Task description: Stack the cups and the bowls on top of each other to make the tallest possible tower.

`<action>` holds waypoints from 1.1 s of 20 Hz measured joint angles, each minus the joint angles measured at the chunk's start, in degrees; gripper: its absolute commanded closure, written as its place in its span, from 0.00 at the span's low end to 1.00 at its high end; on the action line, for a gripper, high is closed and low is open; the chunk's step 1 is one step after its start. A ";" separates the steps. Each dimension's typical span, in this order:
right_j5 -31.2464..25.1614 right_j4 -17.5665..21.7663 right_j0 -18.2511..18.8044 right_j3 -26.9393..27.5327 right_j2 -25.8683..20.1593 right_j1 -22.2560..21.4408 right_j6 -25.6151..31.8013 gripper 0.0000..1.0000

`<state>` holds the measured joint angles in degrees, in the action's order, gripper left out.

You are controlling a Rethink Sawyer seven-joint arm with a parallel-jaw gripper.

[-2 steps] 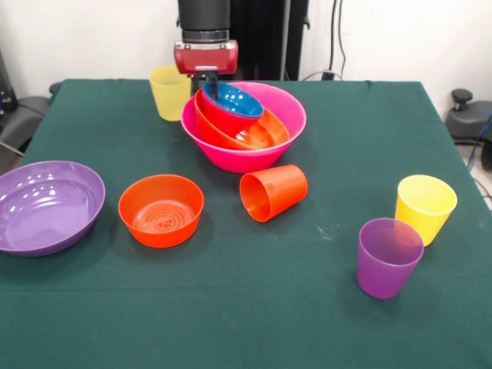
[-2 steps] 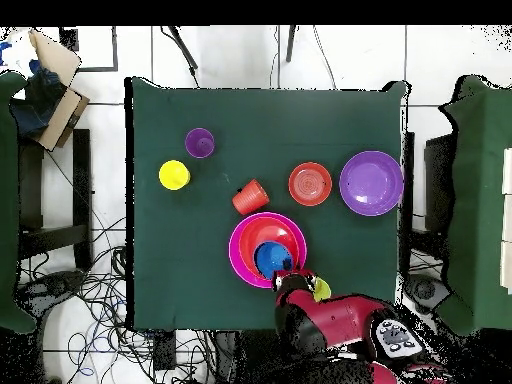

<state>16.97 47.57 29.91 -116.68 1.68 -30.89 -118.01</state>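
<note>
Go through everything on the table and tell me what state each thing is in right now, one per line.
Pink bowl: upright, holds nested bowls.
Wide orange bowl: tilted inside it.
Red bowl: tilted, nested.
Blue bowl: innermost, tilted.
Small orange bowl: upright, empty.
Purple bowl: upright, empty.
Orange cup: on its side.
Purple cup, yellow cups: upright.
Gripper: at the bowls' rim.

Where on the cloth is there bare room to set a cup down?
Bare cloth along the near edge, below the small orange bowl and purple cup, and right of the pink bowl. Crowded between the pink bowl and the tipped orange cup.
</note>
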 measured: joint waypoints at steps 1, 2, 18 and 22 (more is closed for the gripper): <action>0.06 0.00 -0.06 -0.11 0.08 0.12 0.00 0.00; 0.09 0.00 -0.05 -0.22 0.13 0.26 0.00 0.00; -3.20 0.00 4.86 -4.25 -3.63 -2.20 0.00 0.00; -10.60 -0.44 11.61 -7.02 -9.99 -6.38 0.00 0.00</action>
<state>6.37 47.13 41.52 -123.71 -8.31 -37.27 -118.01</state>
